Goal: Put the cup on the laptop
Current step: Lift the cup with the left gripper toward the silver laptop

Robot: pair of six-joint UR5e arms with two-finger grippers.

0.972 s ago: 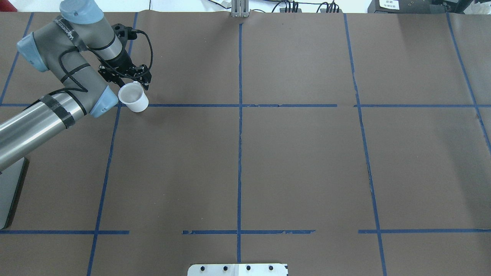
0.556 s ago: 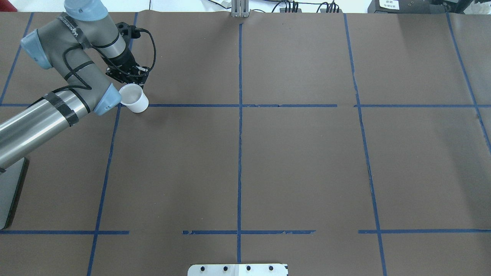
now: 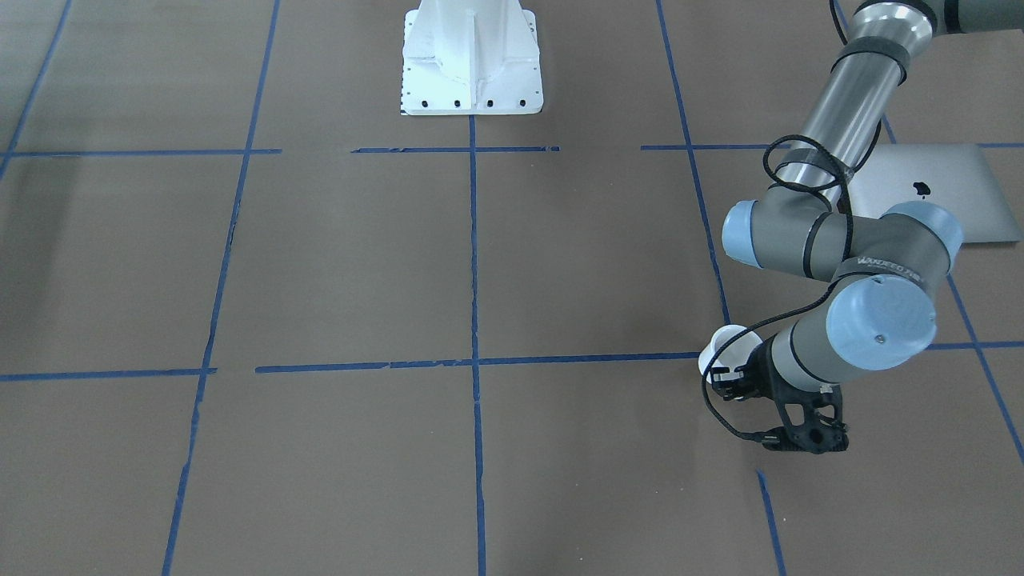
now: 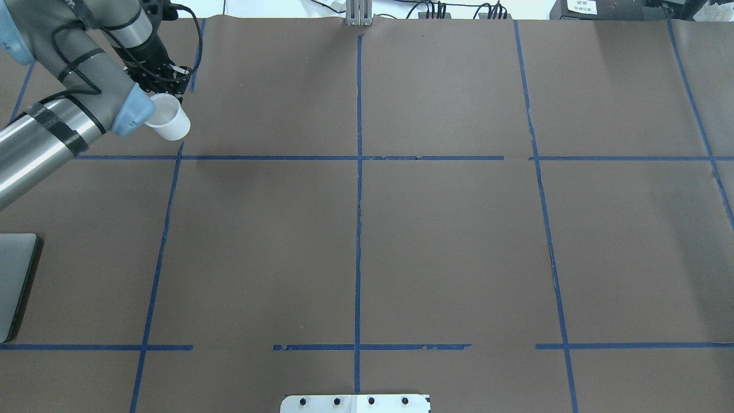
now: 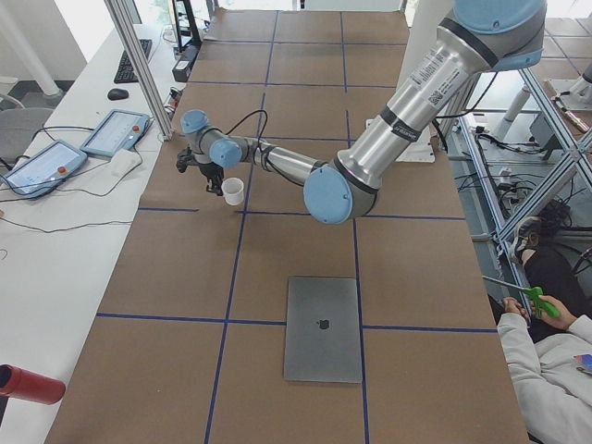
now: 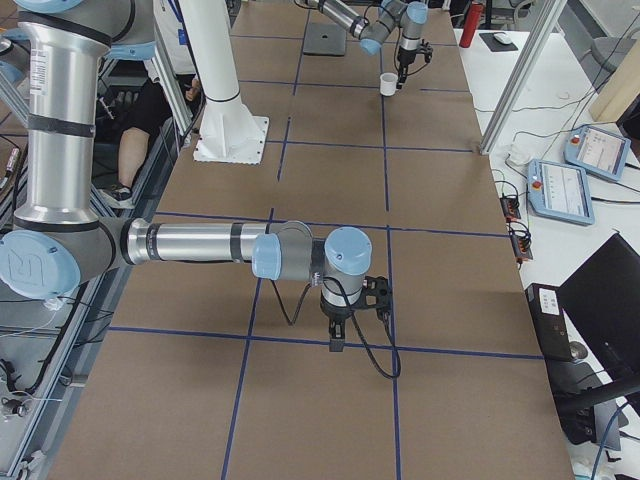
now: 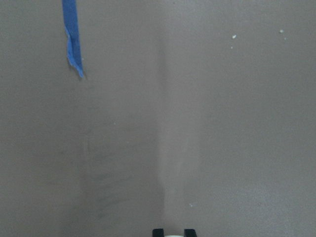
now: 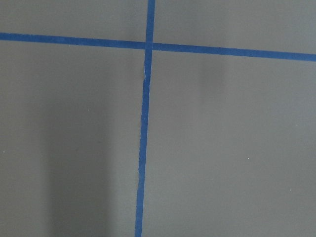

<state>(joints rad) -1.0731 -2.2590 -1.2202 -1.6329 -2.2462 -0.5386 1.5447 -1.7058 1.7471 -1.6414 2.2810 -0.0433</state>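
Observation:
My left gripper point(image 4: 164, 87) is shut on the small white cup point(image 4: 167, 123) at its rim and holds it above the brown table at the far left. Both also show in the front view: the cup point(image 3: 722, 347) and the gripper point(image 3: 732, 382). The left wrist view shows two dark fingertips point(image 7: 157, 232) with a sliver of the cup between them at its bottom edge. The silver-grey laptop point(image 5: 323, 328) lies closed and flat nearer the robot, partly under the left arm point(image 3: 944, 188), and at the overhead view's left edge point(image 4: 14, 281). My right gripper point(image 6: 334, 338) points down over the table; I cannot tell whether it is open.
The white robot base plate point(image 3: 472, 56) stands at the table's robot side. Blue tape lines point(image 4: 358, 172) form a grid on the brown cover. Control tablets point(image 5: 111, 134) and a red cylinder point(image 5: 28, 384) lie on the side bench. A seated person point(image 5: 546, 342) is beside the table.
My left arm has carried the cup to the left and farther from the robot, and it now hangs above the table. The laptop has not moved.

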